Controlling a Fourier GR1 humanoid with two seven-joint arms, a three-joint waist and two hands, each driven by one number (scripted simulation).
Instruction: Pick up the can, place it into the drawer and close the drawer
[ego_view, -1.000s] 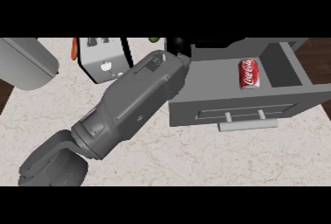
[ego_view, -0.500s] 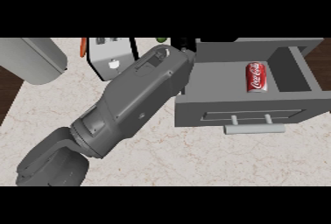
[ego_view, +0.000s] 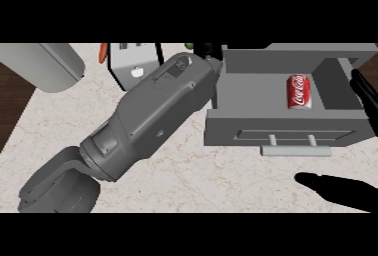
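Counter (ego_view: 184, 180): spreading pale and marbled under everything, with a dark floor strip showing at the far left edge
Drawer (ego_view: 284, 132): standing pulled open at the right, grey box with its front panel and handle (ego_view: 291, 147) facing the near side, waiting to be pushed in
Can (ego_view: 298, 92): lying on its side inside the open drawer, red with white lettering, apart from the walls; placing step looking finished, closing step not yet done
Left forearm (ego_view: 148, 125): stretching diagonally from the lower left up to the drawer's left wall, likely moving away to the left, not steadying or shoving the box
Left hand (ego_view: 209, 52): mostly hidden past the wrist near the drawer's back corner, only dark bits showing; fingers impossible to judge
Right hand (ego_view: 343, 190): showing dark at the lower right just below the drawer front; fingers cannot tell, apart or together
Behind the arm: white boxy item (ego_view: 133, 62) and grey rounded object (ego_view: 48, 65), both unrelated to closing
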